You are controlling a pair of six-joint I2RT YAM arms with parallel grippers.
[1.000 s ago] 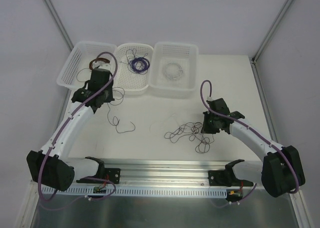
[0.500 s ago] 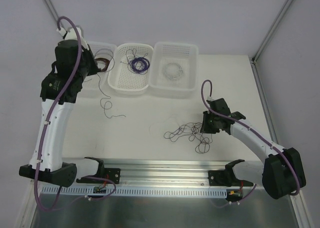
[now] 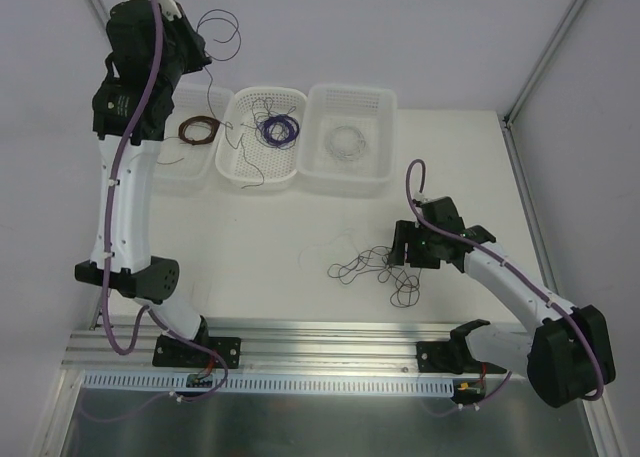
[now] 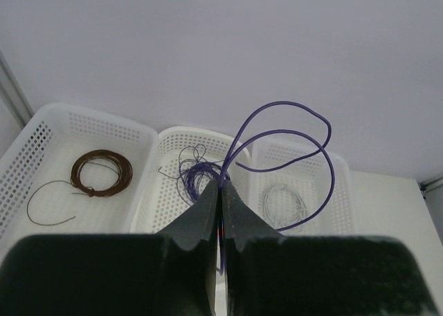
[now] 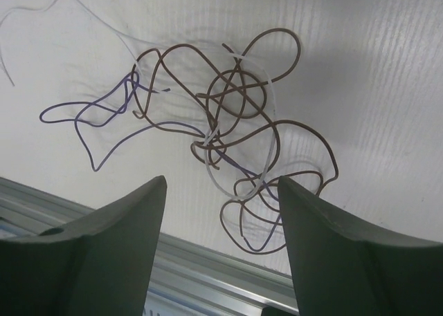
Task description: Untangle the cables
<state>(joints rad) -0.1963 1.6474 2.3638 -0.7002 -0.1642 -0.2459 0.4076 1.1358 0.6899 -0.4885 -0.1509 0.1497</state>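
The cables (image 3: pixel 375 267) lie as a loose tangle of brown, purple and pale strands on the white table, right of centre. My right gripper (image 3: pixel 405 254) hovers just beside and above them, open. In the right wrist view the cables (image 5: pixel 211 137) spread out in front of the right gripper (image 5: pixel 221 181), with nothing between its fingers. My left gripper (image 3: pixel 203 57) is raised high at the back left, over the baskets, and is shut on one purple wire (image 3: pixel 238 37). From the left gripper (image 4: pixel 221 184), that purple wire (image 4: pixel 331 178) arcs up in two loops.
Three white baskets stand in a row at the back. The left basket (image 3: pixel 170 172) holds a brown coil (image 3: pixel 197 130), the middle basket (image 3: pixel 262 175) a purple coil (image 3: pixel 277 129), the right basket (image 3: pixel 350 182) a white coil (image 3: pixel 347 142). A metal rail (image 3: pixel 320 337) runs along the near edge.
My left arm has risen high above the baskets, pulling the purple wire away from the tangle. My right gripper has opened, letting go of the cables.
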